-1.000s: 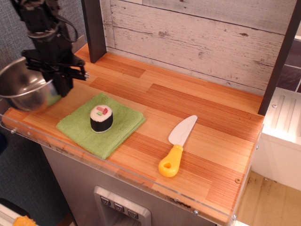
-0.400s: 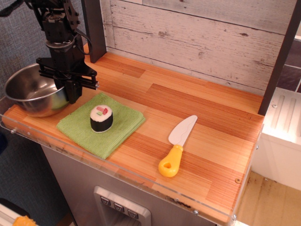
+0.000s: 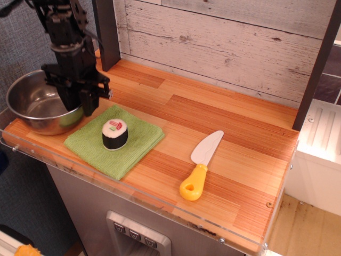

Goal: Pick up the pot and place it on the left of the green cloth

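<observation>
**Pot comes down beside the cloth**

The table [image 3: 224,133] is the biggest thing here. It is smooth wood in orange and brown strips, with a clear plastic edge at the front. It runs far off to the right of the jaws.

The arm is black and full of bars and wires. Its gripper [image 3: 80,104] points down at the near side of the pot's rim. The jaws are opening to let go of that rim.

The pot [image 3: 37,104] is round, shiny steel with a rolled rim. It sits right under and to the left of the jaws. A second ago it hung higher and partly off the table's left end. Now it is lower and looks to rest on the wood, just left of the cloth. That likely means the job is almost done and only moving away is left.

The cloth [image 3: 138,141] is a flat green square with a bumpy weave, just right of the jaws and below them.

A toy knife [image 3: 201,164], white blade and yellow handle, lies well to the right.

A small black sushi roll [image 3: 114,133] stands on the cloth.
</observation>
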Action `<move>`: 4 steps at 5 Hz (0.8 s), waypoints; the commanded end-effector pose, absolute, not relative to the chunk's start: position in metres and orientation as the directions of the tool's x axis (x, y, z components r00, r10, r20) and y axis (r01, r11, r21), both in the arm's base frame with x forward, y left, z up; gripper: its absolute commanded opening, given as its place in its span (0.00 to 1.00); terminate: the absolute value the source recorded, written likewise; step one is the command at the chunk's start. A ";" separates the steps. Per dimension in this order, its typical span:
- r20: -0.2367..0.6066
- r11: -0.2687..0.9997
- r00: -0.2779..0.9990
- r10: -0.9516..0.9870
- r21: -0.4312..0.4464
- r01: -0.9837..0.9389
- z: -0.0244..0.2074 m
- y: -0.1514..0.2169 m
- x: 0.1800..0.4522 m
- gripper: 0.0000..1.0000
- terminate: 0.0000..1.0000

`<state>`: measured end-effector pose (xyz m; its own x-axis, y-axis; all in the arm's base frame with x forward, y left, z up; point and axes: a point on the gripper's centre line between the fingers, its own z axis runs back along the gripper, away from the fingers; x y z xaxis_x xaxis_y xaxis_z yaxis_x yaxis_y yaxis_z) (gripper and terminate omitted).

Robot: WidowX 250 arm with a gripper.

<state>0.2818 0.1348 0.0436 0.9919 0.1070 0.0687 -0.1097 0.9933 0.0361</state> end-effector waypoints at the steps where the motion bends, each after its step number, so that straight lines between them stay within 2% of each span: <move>1: 0.189 0.996 0.978 0.087 0.004 -0.090 0.115 0.117 0.268 1.00 0.00; 2: 0.192 0.998 0.981 0.040 -0.047 -0.031 0.136 0.093 0.257 1.00 0.00; 3: 0.190 0.998 0.982 -0.018 -0.061 0.031 0.136 0.072 0.256 1.00 0.00; 4: 0.181 0.998 0.982 -0.059 -0.020 0.064 0.131 0.059 0.259 1.00 0.00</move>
